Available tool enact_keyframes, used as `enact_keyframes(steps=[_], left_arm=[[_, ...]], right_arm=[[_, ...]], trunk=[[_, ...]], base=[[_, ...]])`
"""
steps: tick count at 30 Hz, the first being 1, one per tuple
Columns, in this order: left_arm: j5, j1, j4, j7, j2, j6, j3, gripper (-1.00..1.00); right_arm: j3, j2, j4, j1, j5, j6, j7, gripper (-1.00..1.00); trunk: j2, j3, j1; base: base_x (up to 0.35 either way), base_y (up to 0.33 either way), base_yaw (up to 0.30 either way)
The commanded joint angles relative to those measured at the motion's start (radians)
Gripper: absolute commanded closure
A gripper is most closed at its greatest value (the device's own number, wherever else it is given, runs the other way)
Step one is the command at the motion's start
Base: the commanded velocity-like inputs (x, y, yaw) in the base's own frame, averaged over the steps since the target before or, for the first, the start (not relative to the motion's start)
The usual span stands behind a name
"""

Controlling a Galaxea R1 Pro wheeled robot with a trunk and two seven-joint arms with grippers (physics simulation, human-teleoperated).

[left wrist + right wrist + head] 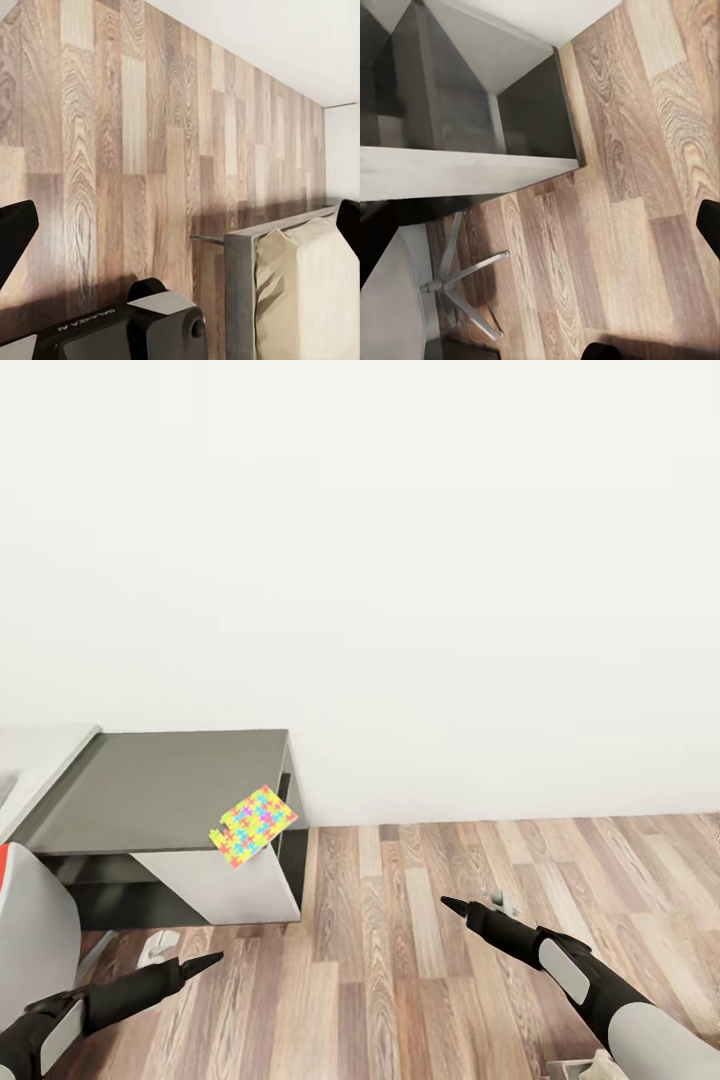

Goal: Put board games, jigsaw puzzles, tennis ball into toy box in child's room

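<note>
One jigsaw puzzle [253,825], a thin board of yellow, pink, blue and green pieces, lies on the front right corner of the table's dark grey cabinet section [150,790], overhanging its edge a little. The other toys and the toy box are out of view. My left gripper [210,961] hangs low over the floor, in front of the cabinet and below the puzzle. My right gripper [452,905] hovers over the floor to the puzzle's right. Both hold nothing. In the left wrist view the fingertips [15,229] stand far apart; one right fingertip [709,225] sits at the frame edge.
A white chair with a red patch [30,920] stands at the left; its star base [461,281] rests on the planks by the cabinet's light grey door panel [225,880]. The bed's grey frame and beige mattress [307,292] lie beside the robot. A white wall rises behind.
</note>
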Motion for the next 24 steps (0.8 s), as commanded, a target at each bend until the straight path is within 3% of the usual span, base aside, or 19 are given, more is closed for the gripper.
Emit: enact_keyframes(steps=[1,24], left_arm=[[0.004,0.000,0.000,-0.003,0.000,0.010,0.000,-1.00],[0.005,0.000,0.000,-0.011,0.001,0.012,0.000,-1.00]], right_arm=[[0.004,-0.001,0.000,-0.001,-0.009,0.005,0.000,-1.00],[0.004,0.003,-0.001,-0.001,-0.008,0.004,-0.003,-1.00]], trunk=[[-0.002,0.000,0.001],[-0.002,0.036,0.001]], base=[[0.000,0.000,-0.103],[0.000,0.000,-0.036]])
